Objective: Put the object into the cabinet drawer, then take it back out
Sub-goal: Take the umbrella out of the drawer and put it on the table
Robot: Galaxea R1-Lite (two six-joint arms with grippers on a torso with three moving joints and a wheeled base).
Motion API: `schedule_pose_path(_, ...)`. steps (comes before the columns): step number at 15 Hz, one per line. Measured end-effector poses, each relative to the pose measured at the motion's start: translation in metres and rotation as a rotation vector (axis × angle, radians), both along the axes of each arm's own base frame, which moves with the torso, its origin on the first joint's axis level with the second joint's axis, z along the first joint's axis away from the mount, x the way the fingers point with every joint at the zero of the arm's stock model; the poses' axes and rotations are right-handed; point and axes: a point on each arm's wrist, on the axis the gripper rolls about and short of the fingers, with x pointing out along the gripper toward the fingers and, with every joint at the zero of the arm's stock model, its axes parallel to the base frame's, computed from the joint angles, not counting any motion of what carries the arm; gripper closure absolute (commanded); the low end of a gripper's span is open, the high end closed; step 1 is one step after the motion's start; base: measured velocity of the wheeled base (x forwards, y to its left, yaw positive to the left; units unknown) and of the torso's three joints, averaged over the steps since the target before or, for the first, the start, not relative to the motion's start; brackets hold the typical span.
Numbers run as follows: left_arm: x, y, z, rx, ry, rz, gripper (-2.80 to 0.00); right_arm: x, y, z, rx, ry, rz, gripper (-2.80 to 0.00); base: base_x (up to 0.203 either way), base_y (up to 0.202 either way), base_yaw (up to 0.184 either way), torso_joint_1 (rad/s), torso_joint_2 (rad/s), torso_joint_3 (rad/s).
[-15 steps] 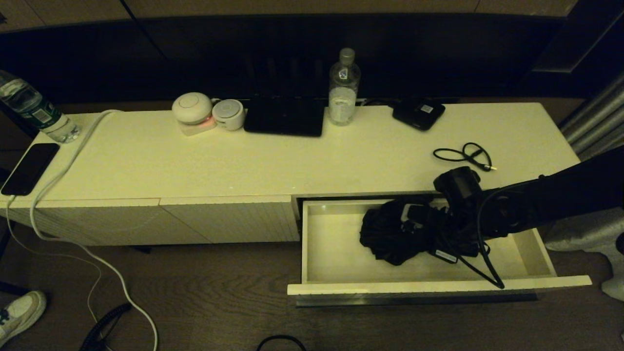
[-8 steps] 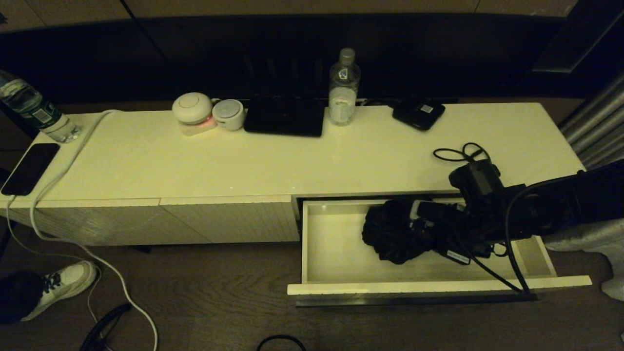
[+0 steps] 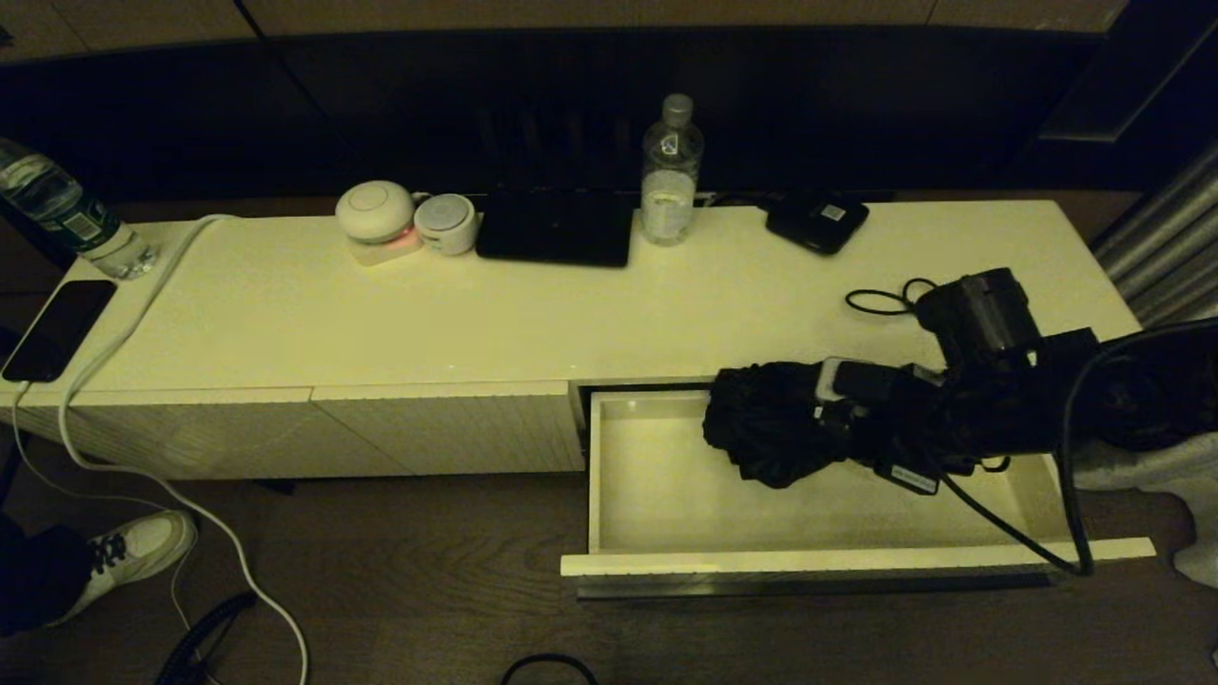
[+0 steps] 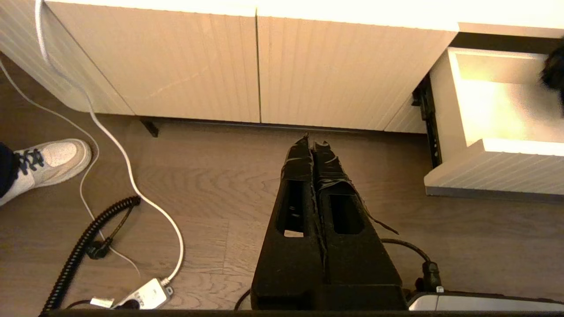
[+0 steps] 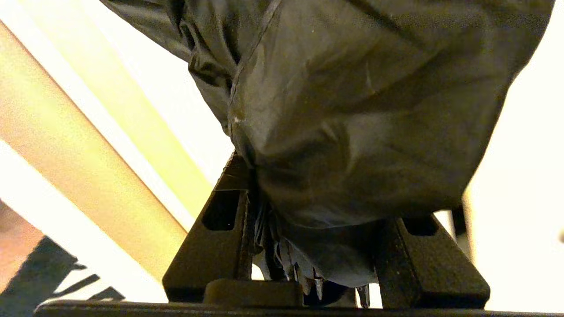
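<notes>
A black folded umbrella [image 3: 766,428] hangs over the back of the open cabinet drawer [image 3: 856,557], lifted off its plain white floor. My right gripper [image 3: 842,416] is shut on it, reaching in from the right. In the right wrist view the dark wrinkled fabric of the umbrella [image 5: 352,110] fills the space between the fingers [image 5: 222,229] of the right gripper [image 5: 315,193]. My left gripper [image 4: 312,143] is shut and empty, low over the wooden floor before the cabinet; the drawer's ribbed front [image 4: 498,169] shows to one side.
On the cabinet top stand a black looped cable [image 3: 904,303], a water bottle [image 3: 671,171], a small black device [image 3: 818,222], a black flat box [image 3: 557,226] and two round white devices [image 3: 376,214]. A phone [image 3: 57,328], white cord and a shoe [image 3: 124,552] are at left.
My right gripper has risen with the umbrella, lifting it off the drawer floor. A person's shoe has moved further in at the lower left.
</notes>
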Motion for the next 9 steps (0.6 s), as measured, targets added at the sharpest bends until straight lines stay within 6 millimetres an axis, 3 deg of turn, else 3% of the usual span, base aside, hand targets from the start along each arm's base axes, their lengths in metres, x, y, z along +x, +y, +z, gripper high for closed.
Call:
schedule_pose_path(6,0.0,0.0,0.0,0.0,0.0,-0.001,0.0,-0.037,-0.004,0.053,0.1,-0.166,-0.017,0.0,0.0,0.0,0.0,0.0,0.0,0.0)
schedule_pose_path(9,0.0,0.0,0.0,0.0,0.0,-0.001,0.0,-0.052,0.003,0.067,0.2,-0.187,-0.044,0.0,0.0,0.0,0.0,0.0,0.0,0.0)
